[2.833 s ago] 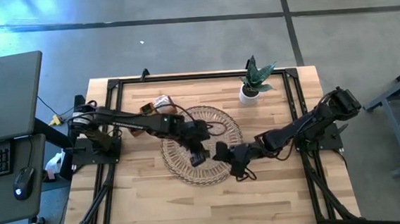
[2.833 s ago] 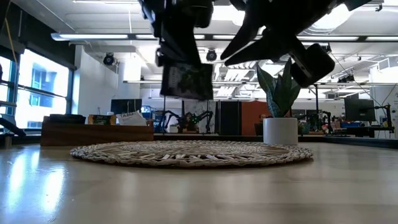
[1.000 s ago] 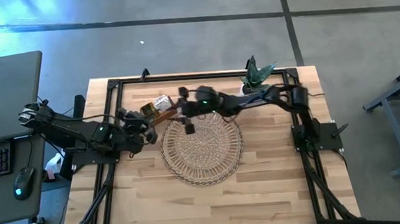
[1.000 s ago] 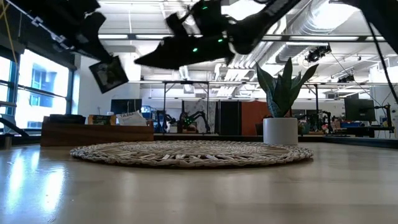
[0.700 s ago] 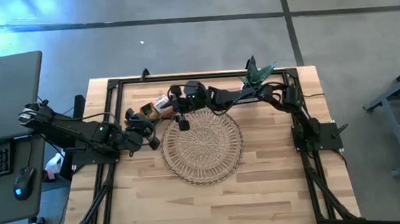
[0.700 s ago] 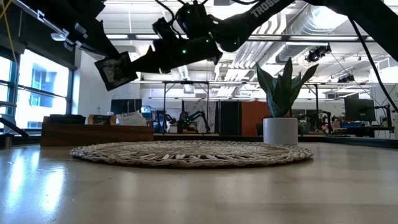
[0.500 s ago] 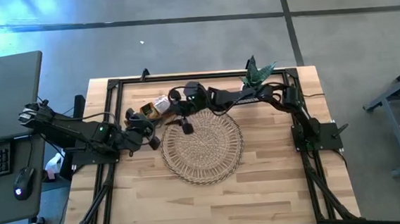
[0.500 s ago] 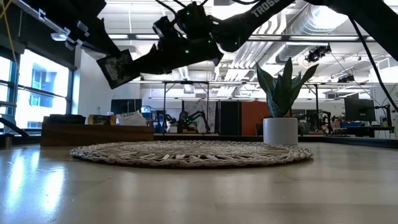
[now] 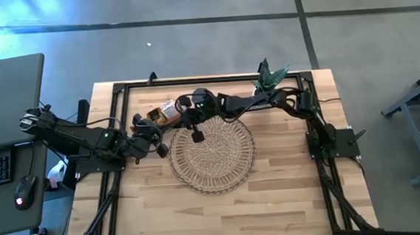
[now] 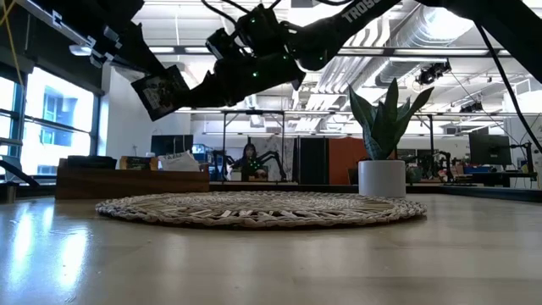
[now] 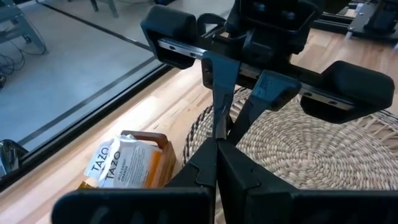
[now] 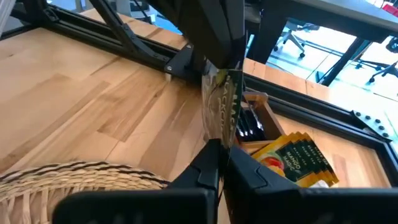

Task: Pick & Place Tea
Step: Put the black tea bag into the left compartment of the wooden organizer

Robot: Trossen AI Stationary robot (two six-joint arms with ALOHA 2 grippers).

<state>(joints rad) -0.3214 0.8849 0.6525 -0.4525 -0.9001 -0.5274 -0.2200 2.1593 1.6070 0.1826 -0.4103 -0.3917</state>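
Sachet [image 12: 221, 104] hung in the air between both grippers: left gripper [image 12: 217, 59] pinched its top, right gripper [image 12: 219, 144] was squeezed shut on its bottom.

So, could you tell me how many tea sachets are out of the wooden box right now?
1: a dark sachet, in the air beside the woven tray, pinched by the left tool and right tool together. None lies on the tray; the arms may hide others.
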